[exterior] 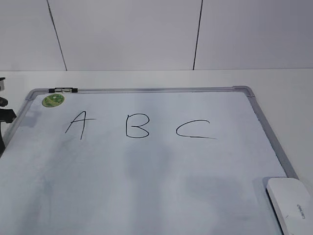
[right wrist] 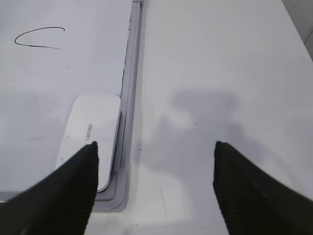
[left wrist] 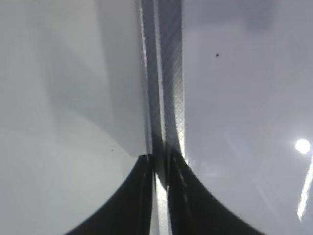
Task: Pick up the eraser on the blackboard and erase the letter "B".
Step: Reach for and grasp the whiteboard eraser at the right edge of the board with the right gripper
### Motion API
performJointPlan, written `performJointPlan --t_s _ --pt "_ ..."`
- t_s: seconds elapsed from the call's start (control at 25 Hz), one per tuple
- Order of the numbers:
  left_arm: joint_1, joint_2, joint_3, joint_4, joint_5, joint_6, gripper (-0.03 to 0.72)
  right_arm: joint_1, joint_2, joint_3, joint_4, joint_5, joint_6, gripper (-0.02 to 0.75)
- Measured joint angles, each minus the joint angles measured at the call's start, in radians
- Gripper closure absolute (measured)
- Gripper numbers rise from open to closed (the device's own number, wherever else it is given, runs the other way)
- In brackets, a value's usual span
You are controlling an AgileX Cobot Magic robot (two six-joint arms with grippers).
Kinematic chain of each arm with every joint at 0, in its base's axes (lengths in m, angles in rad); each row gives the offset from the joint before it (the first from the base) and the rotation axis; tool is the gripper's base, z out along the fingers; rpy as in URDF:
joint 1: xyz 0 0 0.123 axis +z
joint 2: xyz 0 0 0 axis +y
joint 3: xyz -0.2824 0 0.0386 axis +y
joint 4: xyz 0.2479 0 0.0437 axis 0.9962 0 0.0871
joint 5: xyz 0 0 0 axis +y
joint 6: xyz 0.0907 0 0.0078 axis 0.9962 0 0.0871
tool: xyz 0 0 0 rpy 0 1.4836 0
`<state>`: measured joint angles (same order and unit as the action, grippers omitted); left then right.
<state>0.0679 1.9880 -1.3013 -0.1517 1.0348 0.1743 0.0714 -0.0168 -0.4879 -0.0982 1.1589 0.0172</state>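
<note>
The blackboard (exterior: 146, 186) lies flat on the table and bears a black A (exterior: 77, 124), the letter "B" (exterior: 137, 126) and a C (exterior: 194, 129). The white eraser (exterior: 292, 204) lies at the board's near right corner and also shows in the right wrist view (right wrist: 90, 129). My right gripper (right wrist: 155, 147) is open and empty, above the table just right of the board's frame (right wrist: 128, 98), with its left finger over the eraser's near edge. My left gripper (left wrist: 160, 157) is shut and empty over the board's left frame strip (left wrist: 168, 73). Only part of the left arm (exterior: 5, 117) shows in the exterior view.
A round green sticker (exterior: 53, 100) and a small dark clip (exterior: 63, 90) sit at the board's far left corner. The white table (right wrist: 220, 73) runs on to the right of the board. A white panelled wall (exterior: 146, 34) stands behind.
</note>
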Motion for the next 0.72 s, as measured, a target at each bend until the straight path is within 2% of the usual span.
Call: performJointPlan --t_s 0.4,0.72 --pt "0.0 0.002 0.0 -0.006 0.002 -0.008 0.669 0.0 0.0 -0.01 -0.01 0.008 0.007 0.19" --pt "0.0 0.002 -0.002 -0.006 0.008 -0.01 0.673 0.0 0.048 -0.07 0.041 0.109 0.043 0.19"
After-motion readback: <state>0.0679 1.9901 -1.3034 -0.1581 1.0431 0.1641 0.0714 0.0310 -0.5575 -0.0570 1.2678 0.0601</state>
